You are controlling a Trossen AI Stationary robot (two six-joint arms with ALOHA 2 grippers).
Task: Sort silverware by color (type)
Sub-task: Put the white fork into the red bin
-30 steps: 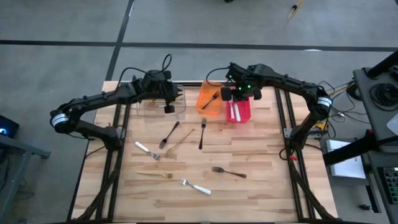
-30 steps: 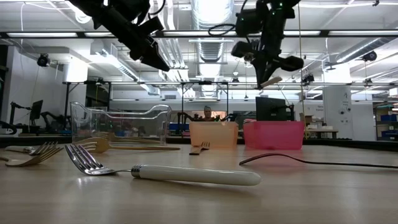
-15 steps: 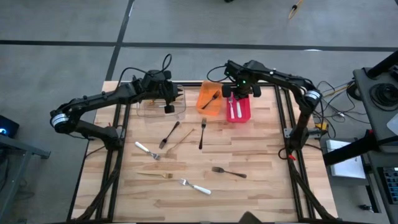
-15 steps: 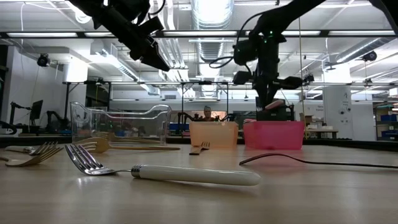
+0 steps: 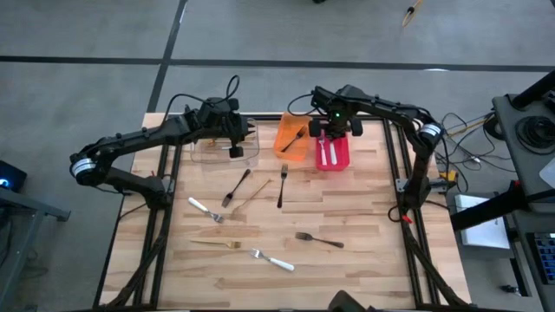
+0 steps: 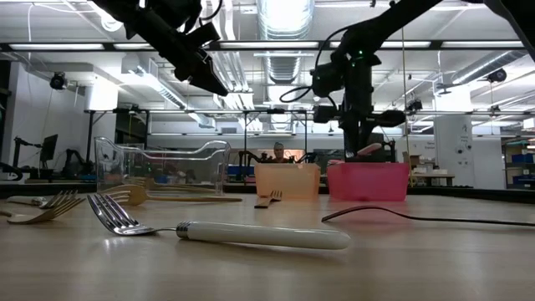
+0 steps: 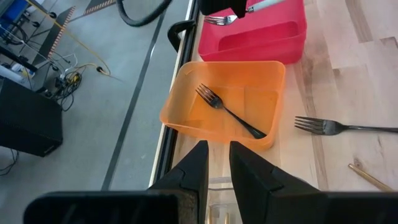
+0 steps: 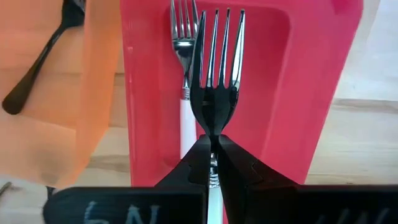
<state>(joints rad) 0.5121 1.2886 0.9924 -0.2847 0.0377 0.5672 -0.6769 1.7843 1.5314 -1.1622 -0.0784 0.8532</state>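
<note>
The right tool (image 8: 212, 144) is closed on a silver fork (image 8: 216, 74) at its neck and holds it above the red bin (image 5: 332, 152), at the 12 o'clock edge of the bench (image 5: 364, 251). A second pale-handled fork (image 8: 185, 93) lies inside that bin.

The left tool (image 7: 216, 163) hangs over the clear bin (image 5: 224, 147) at about 11 o'clock. Its fingers stand narrowly apart; they grip nothing.

The orange bin (image 7: 225, 102), between the clear and red bins, holds one black fork (image 7: 230, 111).

On the open bench lie:
- two black forks (image 5: 282, 185) near centre and another (image 5: 319, 239) toward 5 o'clock;
- pale-handled forks (image 5: 205, 209) at 8 o'clock and (image 5: 272, 259) at 6 o'clock;
- a gold utensil (image 5: 217, 243) at 7 o'clock.

White markings show on the right tool's body, but they are cut off and unreadable.
</note>
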